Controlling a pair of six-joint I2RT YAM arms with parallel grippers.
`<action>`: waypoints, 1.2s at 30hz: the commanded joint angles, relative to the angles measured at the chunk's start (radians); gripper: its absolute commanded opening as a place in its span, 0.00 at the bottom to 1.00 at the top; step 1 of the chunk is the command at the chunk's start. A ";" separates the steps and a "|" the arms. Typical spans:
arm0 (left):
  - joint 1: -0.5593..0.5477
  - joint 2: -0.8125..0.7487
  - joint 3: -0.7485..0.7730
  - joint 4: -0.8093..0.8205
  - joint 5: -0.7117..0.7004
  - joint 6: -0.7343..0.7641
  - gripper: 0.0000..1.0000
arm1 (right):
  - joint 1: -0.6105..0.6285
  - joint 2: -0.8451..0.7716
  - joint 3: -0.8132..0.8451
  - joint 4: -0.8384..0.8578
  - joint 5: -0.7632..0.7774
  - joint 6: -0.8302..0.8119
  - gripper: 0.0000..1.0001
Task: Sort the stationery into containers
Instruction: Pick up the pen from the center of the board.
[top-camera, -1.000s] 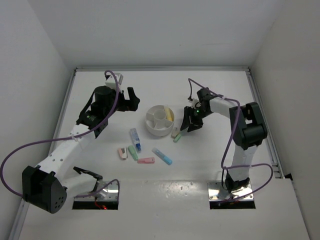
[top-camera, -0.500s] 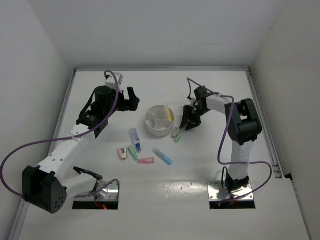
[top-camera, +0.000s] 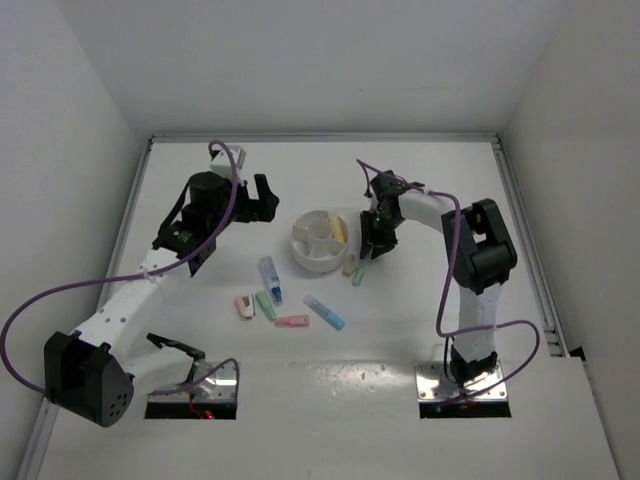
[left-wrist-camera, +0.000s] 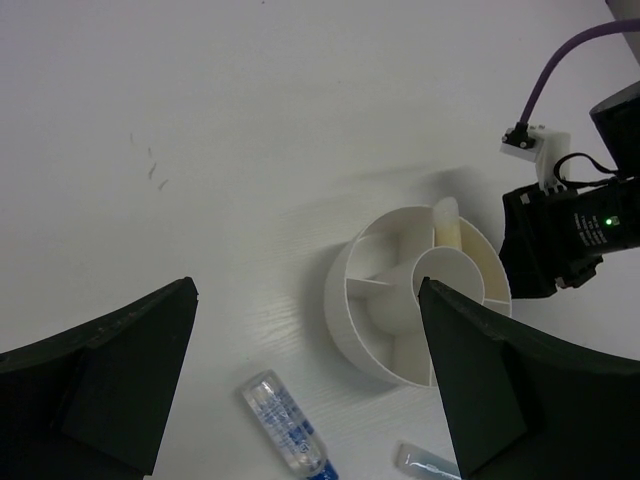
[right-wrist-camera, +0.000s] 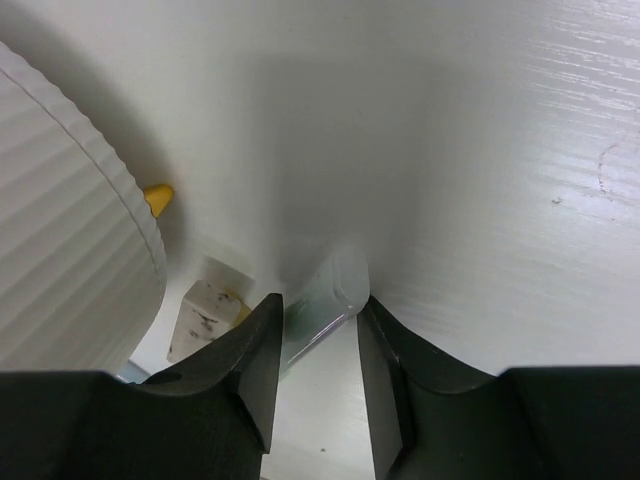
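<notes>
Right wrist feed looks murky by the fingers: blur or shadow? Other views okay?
Right wrist: mostly shadow, a grey patch on the table above the fingers; the pale piece between them looks soft. Left wrist: even light, tub sharp, dark fingers blurred. Top external: even and sharp.

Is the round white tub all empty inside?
No, a pale yellow piece already sits in one outer compartment of the white tub.

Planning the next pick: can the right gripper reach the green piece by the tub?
Probably yes: the right gripper straddles the green piece; the tub and beige piece lie off to one side.
</notes>
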 joint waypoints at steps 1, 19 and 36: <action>-0.006 -0.027 0.028 0.016 -0.013 0.005 1.00 | 0.040 0.059 -0.021 0.012 0.163 -0.031 0.36; -0.006 -0.036 0.028 0.016 -0.013 0.005 1.00 | 0.019 -0.170 -0.098 0.204 0.284 -0.128 0.00; -0.006 -0.036 0.028 0.016 -0.013 0.005 1.00 | -0.001 -0.341 -0.159 0.837 -0.436 -0.132 0.00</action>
